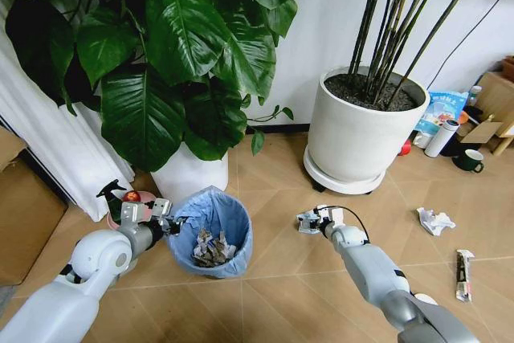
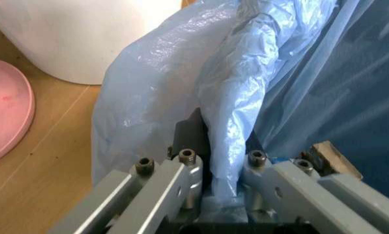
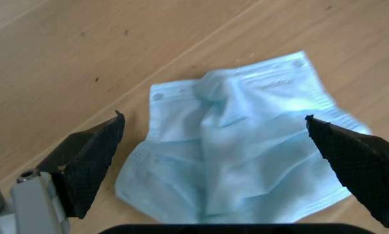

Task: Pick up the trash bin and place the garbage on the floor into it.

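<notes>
The left arm reaches forward and low from the robot's shoulder, elbow bent, and its left gripper (image 1: 166, 222) is clamped on the near-left rim of the trash bin (image 1: 213, 234); from the left wrist view the fingers (image 2: 189, 171) pinch the dark rim with the light-blue bag (image 2: 181, 87) folded over it. The bin stands on the floor (image 1: 281, 279) just in front of the white pot of the big leafy plant (image 1: 189, 170), with crumpled paper already lying inside it. The right arm stretches out straight ahead and slightly inward, its right gripper (image 1: 307, 221) hanging low over the boards between the bin and the large white pot of tall stems (image 1: 361, 134). Its jaws stand wide apart, straddling a pale blue face mask (image 3: 240, 151) that lies flat on the wood beneath them, untouched. Farther to the right, a crumpled white paper (image 1: 434, 220) and a long wrapper (image 1: 463, 274) lie on the floor, well apart from both grippers.
</notes>
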